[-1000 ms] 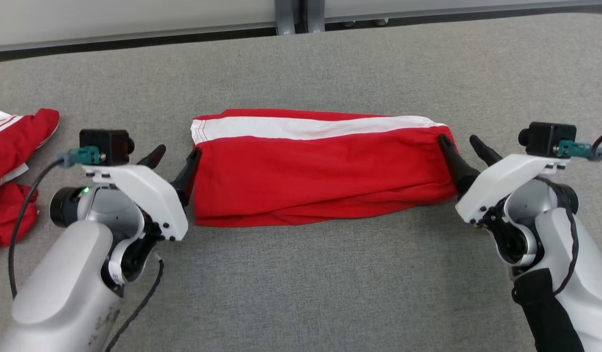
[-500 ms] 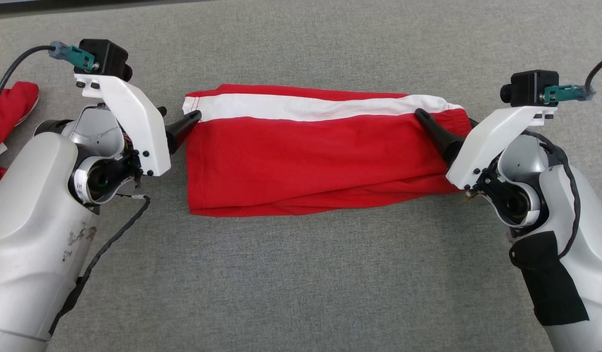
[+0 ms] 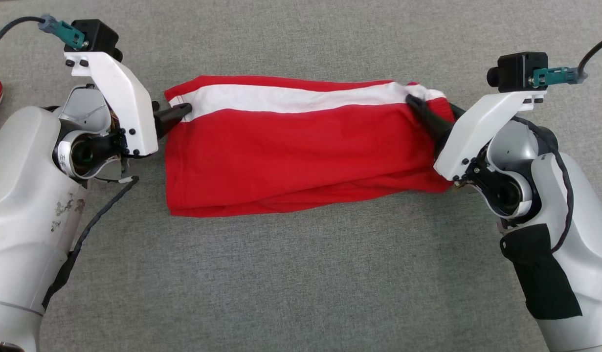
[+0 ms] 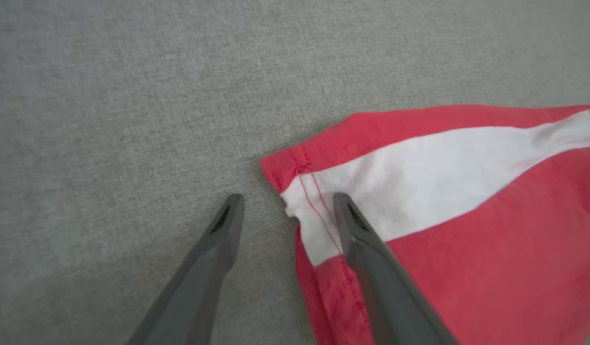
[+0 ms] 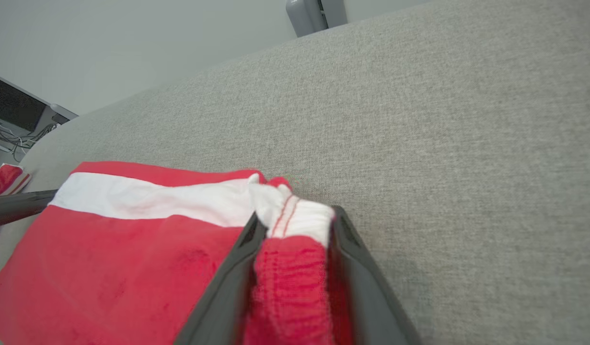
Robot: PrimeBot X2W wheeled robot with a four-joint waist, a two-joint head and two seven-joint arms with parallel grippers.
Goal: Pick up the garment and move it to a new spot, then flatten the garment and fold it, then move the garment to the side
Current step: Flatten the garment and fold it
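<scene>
The grey fabric-covered table [image 3: 301, 274] carries the folded red, white-striped garment [image 3: 291, 151] flat across its middle. The right gripper [image 5: 297, 218] pinches the bunched far right corner. The left gripper [image 4: 289, 203] stands open, straddling the far left hem.

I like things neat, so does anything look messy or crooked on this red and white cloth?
Yes. The red garment is scrunched into a lump at its right end, between the fingers of the right end effector. Its left corner lies flat, straddled by the open left end effector. The layers at its near edge don't line up.
</scene>
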